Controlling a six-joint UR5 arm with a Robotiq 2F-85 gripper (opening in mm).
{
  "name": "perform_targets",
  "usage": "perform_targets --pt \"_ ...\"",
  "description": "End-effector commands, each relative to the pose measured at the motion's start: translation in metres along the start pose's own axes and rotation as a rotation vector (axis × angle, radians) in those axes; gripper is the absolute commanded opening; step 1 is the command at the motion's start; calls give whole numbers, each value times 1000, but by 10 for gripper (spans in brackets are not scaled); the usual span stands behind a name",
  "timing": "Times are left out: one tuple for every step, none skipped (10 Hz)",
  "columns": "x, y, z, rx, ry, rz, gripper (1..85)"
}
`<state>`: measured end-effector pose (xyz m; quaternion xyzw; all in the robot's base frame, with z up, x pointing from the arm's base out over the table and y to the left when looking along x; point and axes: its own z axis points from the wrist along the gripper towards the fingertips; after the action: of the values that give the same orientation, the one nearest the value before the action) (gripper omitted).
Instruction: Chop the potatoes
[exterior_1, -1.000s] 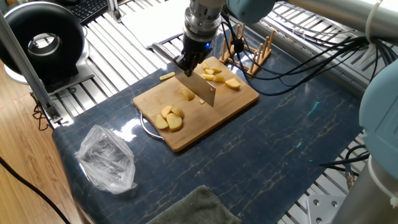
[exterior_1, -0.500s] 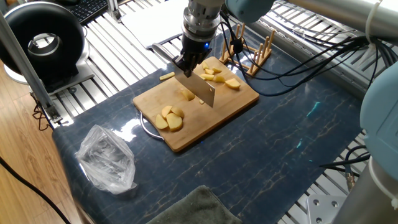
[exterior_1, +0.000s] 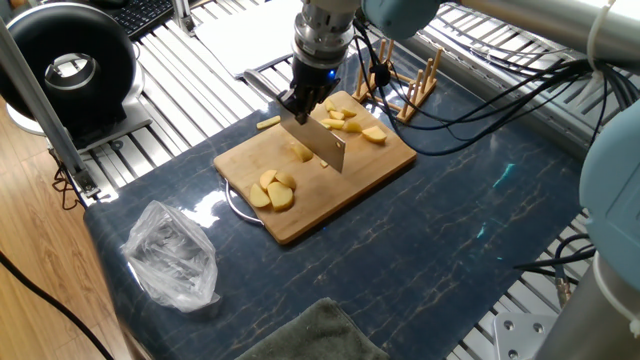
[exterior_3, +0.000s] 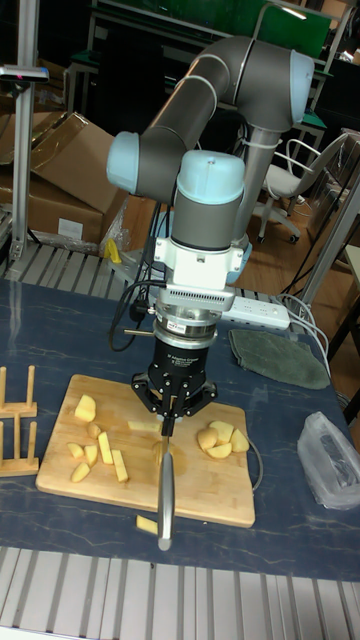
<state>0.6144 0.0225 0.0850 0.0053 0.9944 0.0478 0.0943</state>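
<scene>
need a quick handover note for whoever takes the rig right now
Claw: shut on the knife, blade down over the middle of the bamboo board.
Potatoes: one pile on the board's near-left end, cut pieces at the far end, one piece beside the blade, one stick off the board on the mat.
Done: several pieces already cut.
Left: chop the rounded pieces of the near-left pile and the piece at the blade.

The gripper (exterior_3: 170, 398) holds a knife (exterior_3: 165, 480) edge-down on the bamboo board (exterior_3: 190, 480) among the potatoes (exterior_3: 221, 438)
</scene>
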Motion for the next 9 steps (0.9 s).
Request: perform_targets --pt "-2 2 2 -9 -10 9 10" --pt "-3 1 4 -6 -13 8 10" --pt "-3 0 5 -8 -16 7 10" --pt "-3 0 6 -10 -16 7 10" --pt "-4 0 6 -10 -18 7 10" --pt "-5 0 9 -8 -24 7 10" --pt "-8 -1 12 -5 -36 6 10" --pt "-10 -1 16 -7 -45 6 10" --pt "-11 -1 18 -4 -53 6 10"
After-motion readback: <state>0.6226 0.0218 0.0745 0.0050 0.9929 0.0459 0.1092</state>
